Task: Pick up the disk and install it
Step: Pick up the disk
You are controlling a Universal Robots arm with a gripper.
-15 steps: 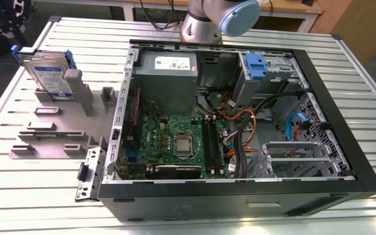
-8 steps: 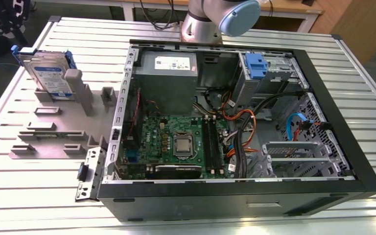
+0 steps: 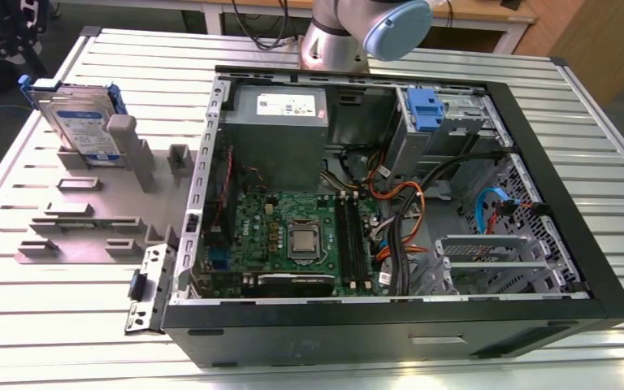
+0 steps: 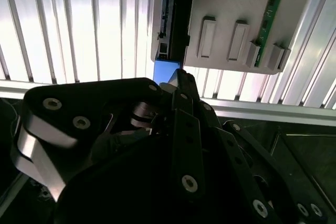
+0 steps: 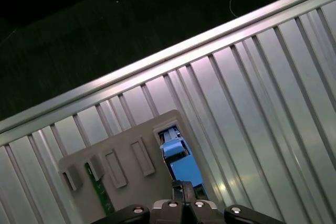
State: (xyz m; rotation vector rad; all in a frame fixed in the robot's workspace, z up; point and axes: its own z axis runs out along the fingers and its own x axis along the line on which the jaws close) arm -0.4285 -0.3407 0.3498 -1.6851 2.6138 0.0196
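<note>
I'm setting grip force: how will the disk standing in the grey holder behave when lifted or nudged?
Likely stiff: the disk looks like a metal drive in a blue plastic frame. Probably heavy for its size; a light grip may slip. Standing on edge in the grey holder, it might tip if pushed sideways, though its posts seem to steady it.

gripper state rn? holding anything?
Gripper: closed, holding nothing.
The disk stands upright in the grey holder block.
</note>
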